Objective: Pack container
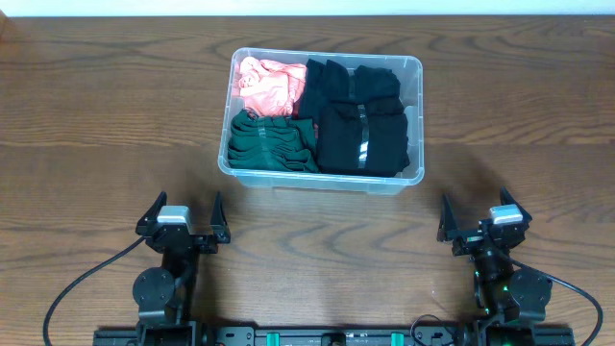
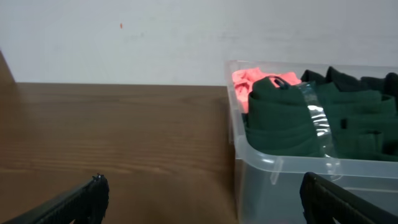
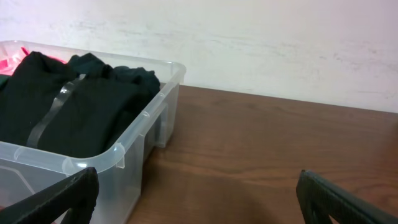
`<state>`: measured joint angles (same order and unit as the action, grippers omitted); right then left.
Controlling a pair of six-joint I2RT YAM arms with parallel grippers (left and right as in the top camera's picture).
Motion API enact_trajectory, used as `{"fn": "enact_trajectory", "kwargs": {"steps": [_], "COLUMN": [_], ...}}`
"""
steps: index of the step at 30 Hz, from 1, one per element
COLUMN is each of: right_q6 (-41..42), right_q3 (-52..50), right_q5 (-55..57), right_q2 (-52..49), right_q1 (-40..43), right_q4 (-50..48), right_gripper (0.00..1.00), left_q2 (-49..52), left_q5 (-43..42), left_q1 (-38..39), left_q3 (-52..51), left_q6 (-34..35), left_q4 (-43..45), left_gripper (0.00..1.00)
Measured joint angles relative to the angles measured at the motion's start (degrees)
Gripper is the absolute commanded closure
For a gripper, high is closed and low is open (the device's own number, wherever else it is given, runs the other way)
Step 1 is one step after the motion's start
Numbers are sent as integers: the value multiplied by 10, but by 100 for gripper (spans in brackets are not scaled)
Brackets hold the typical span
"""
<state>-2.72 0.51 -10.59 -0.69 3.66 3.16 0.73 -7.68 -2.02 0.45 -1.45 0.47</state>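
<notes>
At the near edge of the dark wooden surface, the left pincer and right pincer both gape wide, holding nothing. Beyond them, mid-surface, sits the clear rectangular plastic container, holding a folded dark green garment, black garments and, farthest, a pink garment.

- A clear, colourless rectangular plastic container with rounded corners and a rimmed edge stands upright with no lid on the wooden table. It sits toward 12 o'clock from the table's centre, long sides running left to right.
- Folded clothes fill it: a pink garment at 10 o'clock, a dark green garment at 8 o'clock, and black garments across the 2 to 4 o'clock half.
- The clothes rise slightly above the rim.
</notes>
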Motion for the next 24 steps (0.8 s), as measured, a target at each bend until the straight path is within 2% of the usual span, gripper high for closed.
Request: {"fn": "enact_trajectory", "kwargs": {"steps": [24], "right_q6": [0], "right_q3": [0], "right_q5": [0], "right_q2": [0], "right_q1": [0], "right_q4": [0], "right_gripper": [1], "left_q2": [-1], "left_q5": [17], "left_q1": [0], "left_q3": [6], "left_q6": [0], "left_q4": [-17], "left_gripper": [2]}}
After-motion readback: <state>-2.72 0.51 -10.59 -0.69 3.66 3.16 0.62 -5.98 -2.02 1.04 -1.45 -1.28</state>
